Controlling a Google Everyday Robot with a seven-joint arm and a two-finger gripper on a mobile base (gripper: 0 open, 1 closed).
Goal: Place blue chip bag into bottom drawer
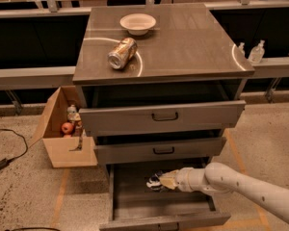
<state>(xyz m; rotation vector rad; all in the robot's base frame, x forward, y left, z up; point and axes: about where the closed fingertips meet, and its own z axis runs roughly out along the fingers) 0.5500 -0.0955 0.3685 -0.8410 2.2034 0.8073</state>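
The gripper [164, 180] is down inside the bottom drawer [135, 203], clamped narrow on the blue chip bag [153, 181]. The bag sticks out of its tip, on the side away from the arm [241, 189]. I cannot tell whether the bag touches the drawer floor or hangs just over it. The bag is a dark crumple with white patches, and its print is unreadable. The white arm runs back from the gripper and is cut off at the picture's lower right corner.

The drawer around the gripper is pulled well out. Its front panel [164, 222] is clipped by the bottom edge.

Straight above the gripper are the middle drawer [135, 152] and the top drawer [135, 118], each pulled out a little; their insides are lost in shadow.

Higher up is the grey cabinet top [192, 42], with a gold can [122, 53] lying on its side and a white bowl [137, 23] behind it.

Up and right of the gripper, two small bottles [256, 52] stand on a ledge.

Off to the gripper's left, an open cardboard box [55, 148] sits on the speckled floor [24, 196]. Something red and round [67, 127] lies in it; the rest of the contents are hard to name. A black cable [9, 150] trails beyond the box.
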